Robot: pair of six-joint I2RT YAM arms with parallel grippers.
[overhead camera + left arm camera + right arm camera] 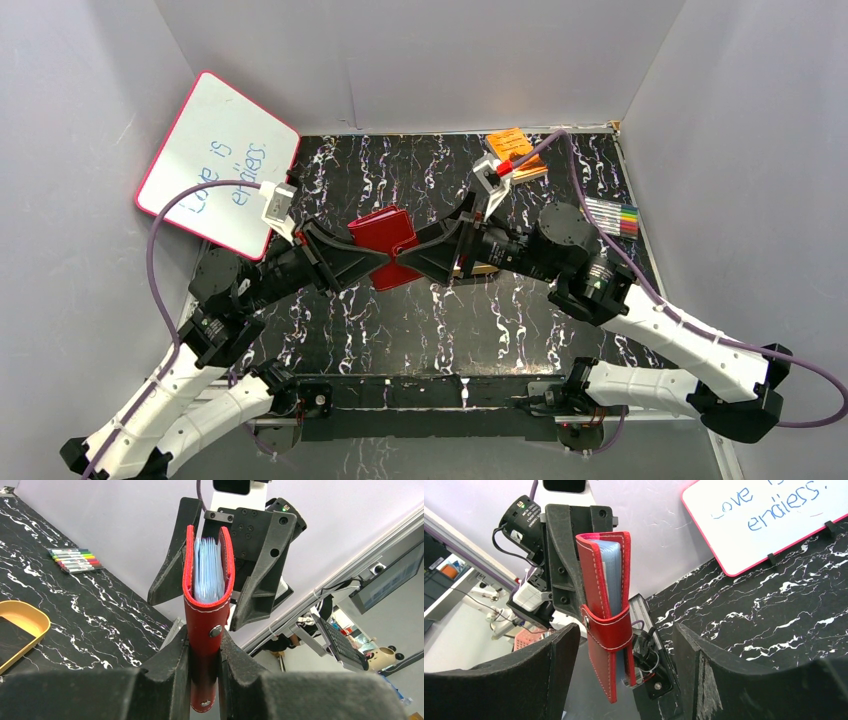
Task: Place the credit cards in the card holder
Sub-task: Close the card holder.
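Both arms reach inward from the near corners and meet over the middle of the table (400,320), forearms raised high and wrists turned toward each other; the left gripper (204,655) has its jaws pressed together on the lower end of the card holder (207,615), pinching it on both covers and holding it edge-up, clear of the marble; the snap tab is wrapped round and fastened at its metal stud (216,630), and pale blue sleeves (207,572) show between the red covers at the free end; the right gripper (624,632) faces it head-on with jaws spread, one finger on each side of the holder's free end, apart from the covers; the gold tray (35,620) sits on the table under the right arm, a dark flat piece in it, too cut off to tell whether it is a card; the whiteboard (220,165) leans in the far left corner, the orange book (515,150) lies at the far right edge, the markers (612,215) lie along the right edge; grey walls close three sides; bare marble shows between the grippers and the arm bases.
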